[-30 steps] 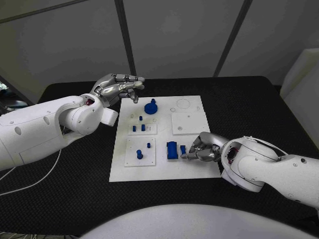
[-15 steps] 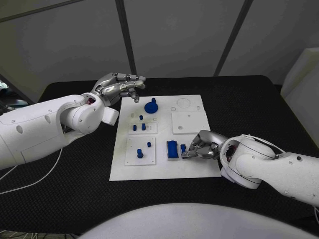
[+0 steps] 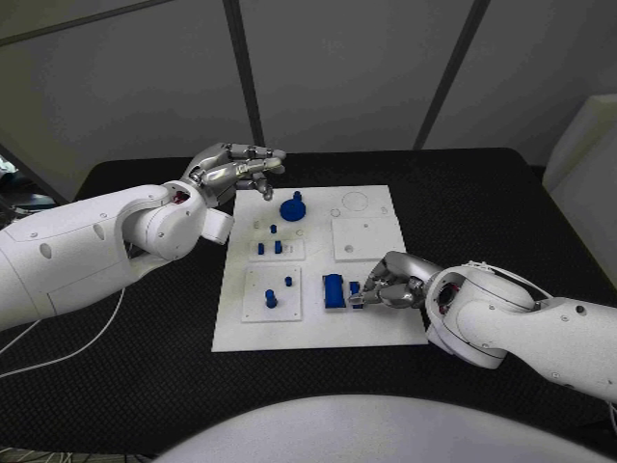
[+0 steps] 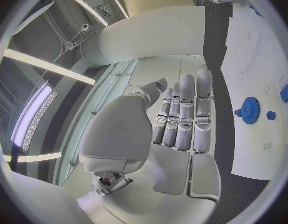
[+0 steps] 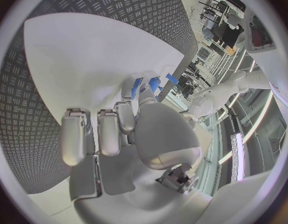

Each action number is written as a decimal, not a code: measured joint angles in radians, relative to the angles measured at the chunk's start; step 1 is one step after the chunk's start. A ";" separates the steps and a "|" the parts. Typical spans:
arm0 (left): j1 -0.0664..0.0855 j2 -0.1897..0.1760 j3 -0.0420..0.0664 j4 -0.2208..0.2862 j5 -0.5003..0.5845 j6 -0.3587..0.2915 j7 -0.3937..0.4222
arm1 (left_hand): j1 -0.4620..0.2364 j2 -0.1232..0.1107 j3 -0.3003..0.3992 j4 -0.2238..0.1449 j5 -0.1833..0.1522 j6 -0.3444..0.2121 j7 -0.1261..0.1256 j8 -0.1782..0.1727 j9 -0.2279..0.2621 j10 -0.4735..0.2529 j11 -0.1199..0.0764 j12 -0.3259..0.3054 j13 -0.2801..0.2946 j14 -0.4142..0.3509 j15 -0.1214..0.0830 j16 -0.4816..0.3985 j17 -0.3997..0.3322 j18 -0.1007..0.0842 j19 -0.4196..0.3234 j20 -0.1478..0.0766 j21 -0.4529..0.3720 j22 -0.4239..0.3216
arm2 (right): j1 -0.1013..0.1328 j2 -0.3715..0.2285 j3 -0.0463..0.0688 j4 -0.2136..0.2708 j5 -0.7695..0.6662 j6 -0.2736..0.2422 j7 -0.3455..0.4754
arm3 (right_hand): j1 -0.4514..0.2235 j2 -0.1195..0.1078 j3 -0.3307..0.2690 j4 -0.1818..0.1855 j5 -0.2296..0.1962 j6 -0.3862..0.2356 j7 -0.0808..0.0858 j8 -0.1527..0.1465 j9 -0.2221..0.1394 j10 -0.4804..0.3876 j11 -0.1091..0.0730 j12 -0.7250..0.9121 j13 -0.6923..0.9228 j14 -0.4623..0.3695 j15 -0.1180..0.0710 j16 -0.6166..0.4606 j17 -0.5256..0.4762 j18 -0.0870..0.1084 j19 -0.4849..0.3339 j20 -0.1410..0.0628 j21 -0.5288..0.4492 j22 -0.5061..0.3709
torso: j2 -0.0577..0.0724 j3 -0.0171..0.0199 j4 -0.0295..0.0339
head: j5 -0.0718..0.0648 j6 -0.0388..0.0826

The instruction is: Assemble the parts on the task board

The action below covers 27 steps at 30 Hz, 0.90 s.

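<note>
The white task board [image 3: 371,323] lies in the middle of the black table. A blue gear [image 3: 293,206] stands near its far edge and appears again as the gear [image 4: 248,109] in the left wrist view. Small blue pegs [image 3: 267,248] stand mid-board, and two more pegs [image 3: 270,298] nearer me. A blue block [image 3: 334,289] stands at the near middle. My right hand [image 3: 389,282] hovers above the board, its curled fingers pinching a small blue part [image 3: 353,287] right beside the block. My left hand [image 3: 233,166] hovers off the board's far left corner, holding nothing, fingers loosely bent.
A raised white square plate [image 3: 362,238] sits on the board's right half, with round holes [image 3: 353,202] beyond it. Bare black table [image 3: 490,212] stretches to the right and in front of the board.
My right hand has edged a little to the left, closer to the blue block. The left hand has hardly moved.
</note>
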 measured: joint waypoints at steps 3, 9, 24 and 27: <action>0.000 0.002 -0.001 -0.001 0.000 -0.001 0.001 | 0.000 0.000 0.000 0.000 0.000 0.000 0.000 0.000 0.000 -0.004 0.004 0.000 0.000 0.000 0.000 0.006 -0.001 0.000 0.000 0.000 0.000 -0.001 | 0.000 -0.019 0.000 0.015 0.008 -0.016 0.037 | -0.010 -0.004 -0.010 0.005 0.022 -0.017 0.005 -0.007 -0.006 0.000 0.000 -0.016 0.002 -0.001 0.001 -0.016 -0.007 0.000 0.000 0.000 -0.019 0.000 | -0.001 -0.0005 -0.0009 | 0.001 0.004; -0.007 0.002 -0.001 -0.010 0.011 -0.019 0.020 | -0.018 -0.006 -0.019 0.012 0.000 -0.002 0.002 0.000 0.000 -0.004 0.004 0.008 0.000 -0.013 0.006 0.000 -0.009 0.000 -0.006 0.006 -0.013 -0.006 | 0.014 -0.042 -0.001 -0.002 0.102 -0.031 0.175 | 0.042 0.018 0.004 -0.026 0.033 -0.062 0.031 -0.063 -0.036 -0.072 0.022 -0.158 -0.085 -0.004 0.015 -0.108 -0.119 0.017 -0.075 0.012 -0.128 -0.001 | -0.009 -0.0012 -0.0013 | -0.006 0.013; -0.023 0.069 0.000 -0.139 0.158 -0.112 0.131 | -0.021 0.000 -0.068 0.049 0.000 -0.020 0.013 0.000 0.000 -0.045 0.038 -0.066 -0.065 -0.168 0.079 -0.524 -0.247 0.000 -0.340 0.096 -0.402 -0.275 | 0.096 0.123 0.041 -0.415 0.746 -0.077 0.649 | 0.189 0.042 0.134 -0.129 0.005 -0.094 0.098 -0.221 -0.156 -0.357 0.106 -0.956 -0.754 -0.327 0.112 -0.937 -0.784 0.125 -0.553 0.093 -0.872 -0.650 | -0.072 -0.0251 -0.0028 | -0.054 0.106; -0.030 0.083 0.000 -0.157 0.174 -0.129 0.147 | -0.016 -0.006 -0.072 0.053 0.000 -0.025 0.018 -0.012 -0.001 -0.052 0.045 -0.091 -0.068 -0.185 0.099 -0.613 -0.280 0.000 -0.414 0.132 -0.484 -0.345 | 0.099 0.173 0.060 -0.509 0.815 -0.074 0.721 | 0.184 0.025 0.170 -0.131 0.005 -0.126 0.116 -0.242 -0.211 -0.360 0.147 -1.081 -0.941 -0.434 0.168 -1.141 -0.906 0.125 -0.621 0.146 -1.041 -0.766 | -0.083 -0.0289 -0.0058 | -0.056 0.126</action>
